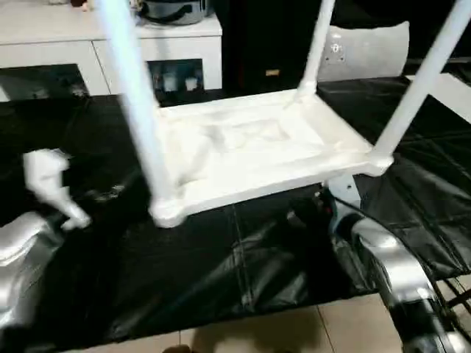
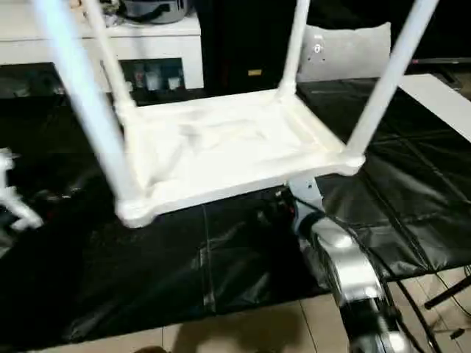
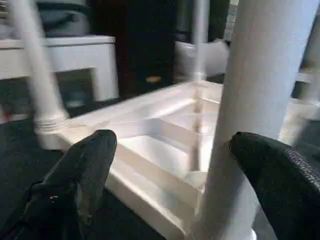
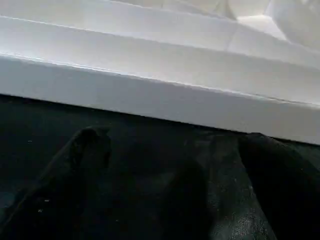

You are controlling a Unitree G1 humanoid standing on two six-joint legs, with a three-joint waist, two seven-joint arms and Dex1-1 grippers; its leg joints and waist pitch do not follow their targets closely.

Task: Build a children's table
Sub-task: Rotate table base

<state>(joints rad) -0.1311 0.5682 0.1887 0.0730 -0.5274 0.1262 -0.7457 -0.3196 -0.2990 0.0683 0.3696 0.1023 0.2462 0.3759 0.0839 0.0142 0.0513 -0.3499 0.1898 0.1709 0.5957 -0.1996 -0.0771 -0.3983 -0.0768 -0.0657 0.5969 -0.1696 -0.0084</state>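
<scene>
Well, the table (image 1: 250,147) lies top-down on the black sheet (image 1: 221,272), legs up, and with both grippers (image 3: 170,175) (image 4: 170,175) spread wide and empty, a stray nudge could tip it.

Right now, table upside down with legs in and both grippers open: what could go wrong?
The left gripper stands open close by the near leg; a careless swing could knock it askew. The right gripper sits low against the tabletop edge; pushing could slide the children's table on the black sheet.
</scene>
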